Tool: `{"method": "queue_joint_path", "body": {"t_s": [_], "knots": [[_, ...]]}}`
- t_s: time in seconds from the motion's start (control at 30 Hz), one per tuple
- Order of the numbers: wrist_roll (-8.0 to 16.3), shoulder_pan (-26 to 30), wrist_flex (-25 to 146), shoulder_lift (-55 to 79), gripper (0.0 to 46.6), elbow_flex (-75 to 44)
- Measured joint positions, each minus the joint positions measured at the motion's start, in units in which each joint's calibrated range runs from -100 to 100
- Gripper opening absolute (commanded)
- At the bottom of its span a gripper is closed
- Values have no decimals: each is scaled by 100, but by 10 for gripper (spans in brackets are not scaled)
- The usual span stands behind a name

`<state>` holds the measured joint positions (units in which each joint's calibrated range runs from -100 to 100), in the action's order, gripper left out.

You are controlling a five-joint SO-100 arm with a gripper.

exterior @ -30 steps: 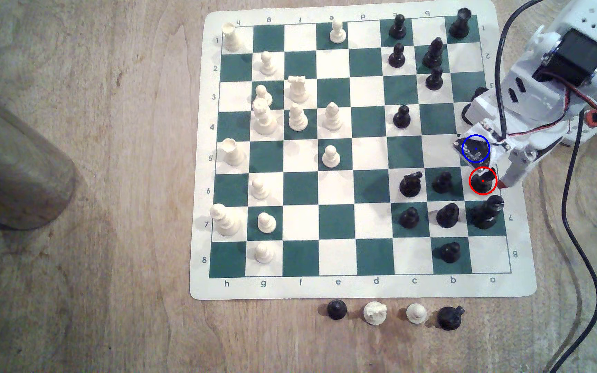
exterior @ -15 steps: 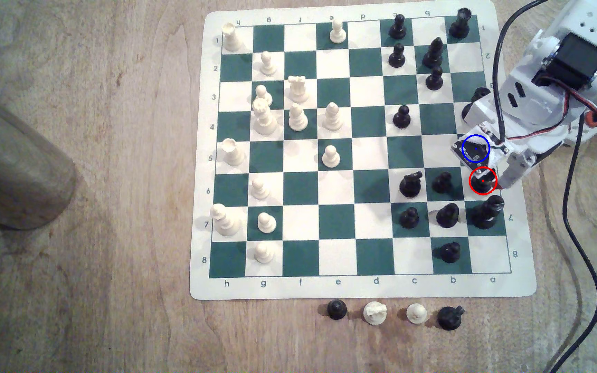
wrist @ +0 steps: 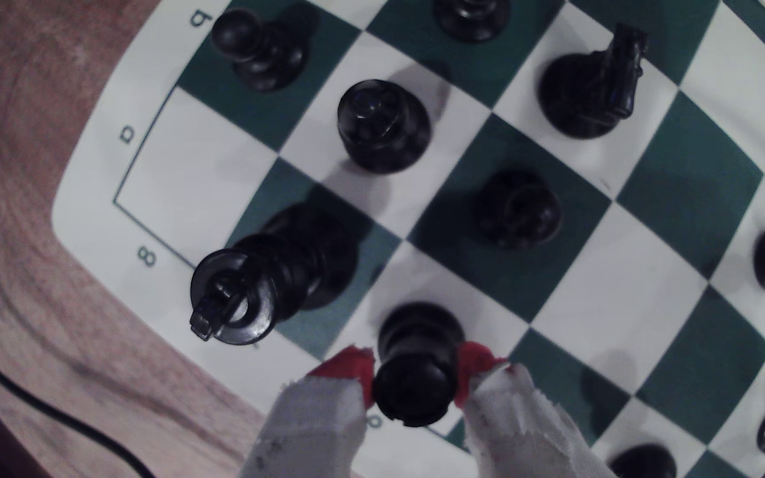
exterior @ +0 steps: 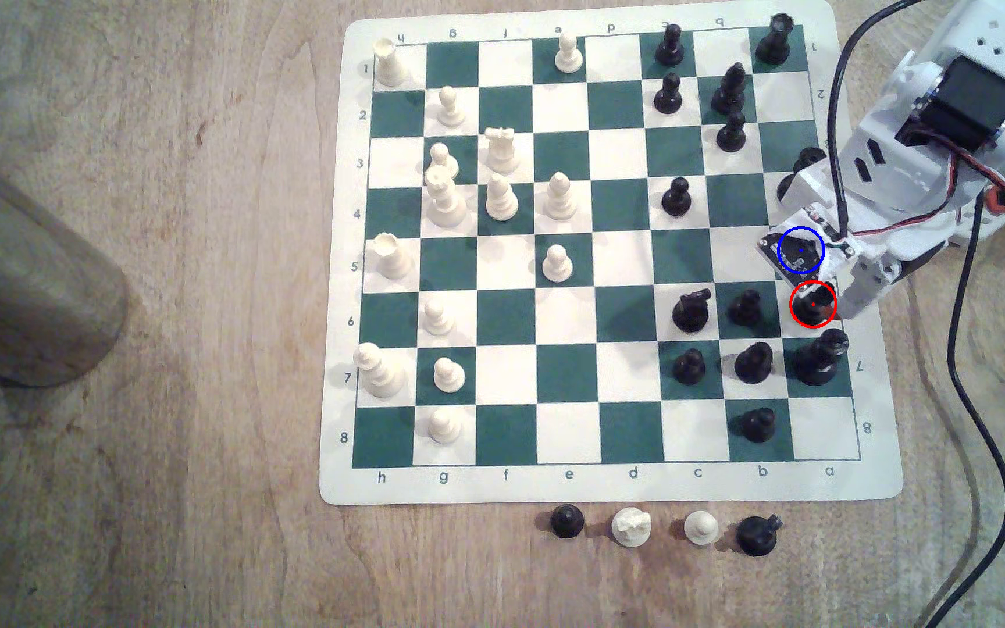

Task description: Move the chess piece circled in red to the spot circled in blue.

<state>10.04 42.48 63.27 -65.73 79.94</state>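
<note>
Closer now, pincer [wrist: 414, 367] seemingly clenches one black rook [wrist: 415, 367] (red tips both sides).

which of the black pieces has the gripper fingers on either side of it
The black rook inside the red ring, on the white a-file square at the board's right edge in the exterior view. The gripper has red-tipped fingers flanking it; every other black piece stands free.

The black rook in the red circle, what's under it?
The black rook stands on a white square between the gripper fingers. Whether its base touches the board is hidden.
</note>
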Motion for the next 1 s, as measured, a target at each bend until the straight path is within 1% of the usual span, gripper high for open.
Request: {"method": "queue_joint_path", "body": {"t_s": [0.1, 0.27, 0.43, 0.6, 0.8, 0.9, 0.97, 1.0], "knots": [[0, 0, 0, 0, 29, 0], [0, 0, 0, 0, 3, 0], [29, 0, 0, 0, 3, 0], [39, 0, 56, -276, 3, 0], [39, -88, 390, -587, 3, -271], [-15, -125, 606, -737, 3, -389], [-73, -288, 733, -838, 3, -416], [-147, -457, 829, -905, 3, -434]]}}
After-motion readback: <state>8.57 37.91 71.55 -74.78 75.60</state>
